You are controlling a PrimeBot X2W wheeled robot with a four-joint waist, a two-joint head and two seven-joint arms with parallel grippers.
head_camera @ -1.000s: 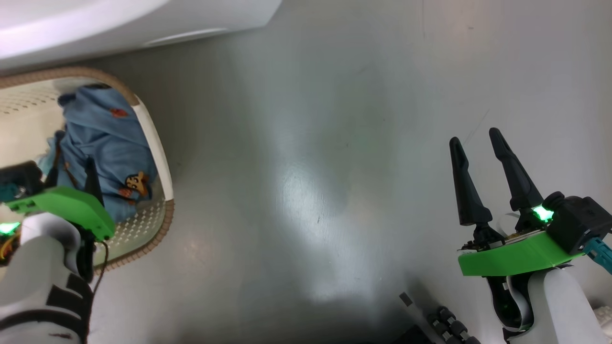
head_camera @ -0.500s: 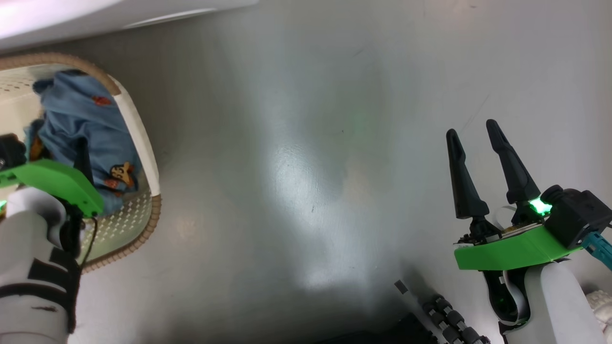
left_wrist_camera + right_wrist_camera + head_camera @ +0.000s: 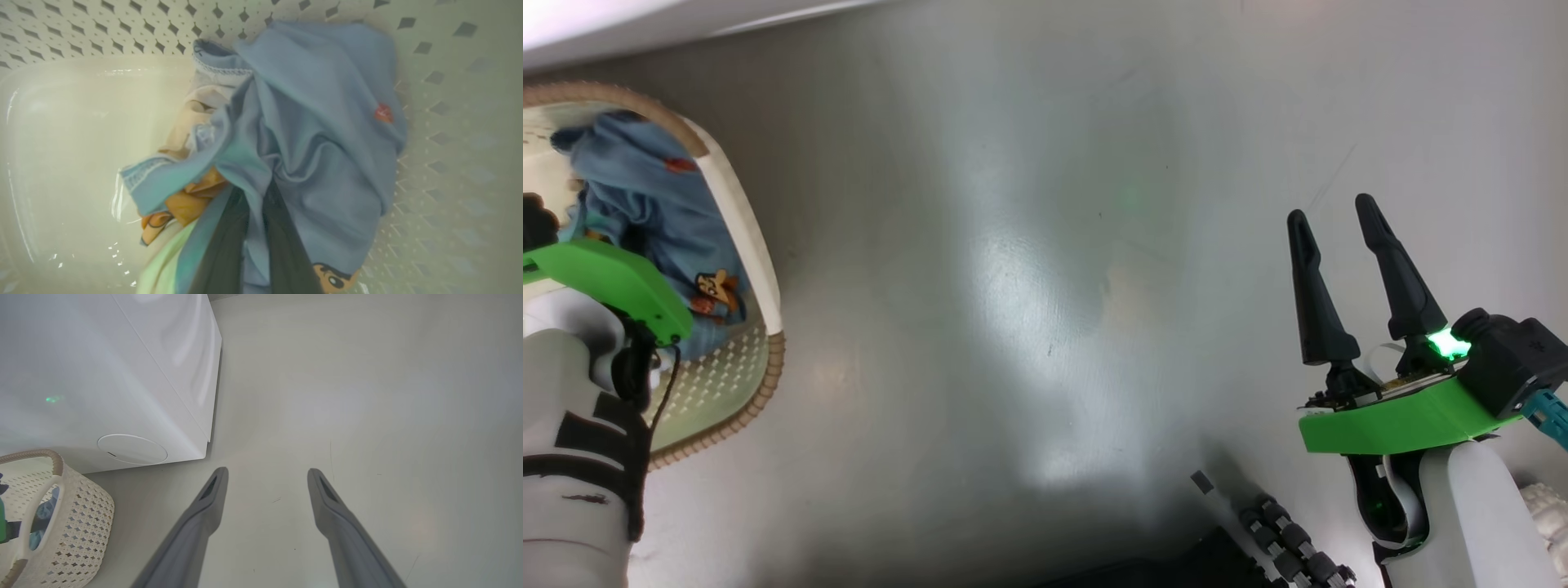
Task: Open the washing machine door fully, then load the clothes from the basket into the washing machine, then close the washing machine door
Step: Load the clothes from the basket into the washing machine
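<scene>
You can see your left tool (image 3: 256,196) pinched nearly together on a fold of the clothes (image 3: 322,139), light blue with an orange patch (a cartoon face peeks at the bottom edge), bunched against the perforated wall of the cream basket (image 3: 453,122)

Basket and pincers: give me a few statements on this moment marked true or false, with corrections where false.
1. The left pincer is closed on the clothes inside the basket. True.
2. The right pincer holds a garment. False: it is open and empty above the floor.
3. The basket stands on the floor next to the washing machine. True.
4. The clothes are red. False: they are light blue with cartoon patches.
</scene>
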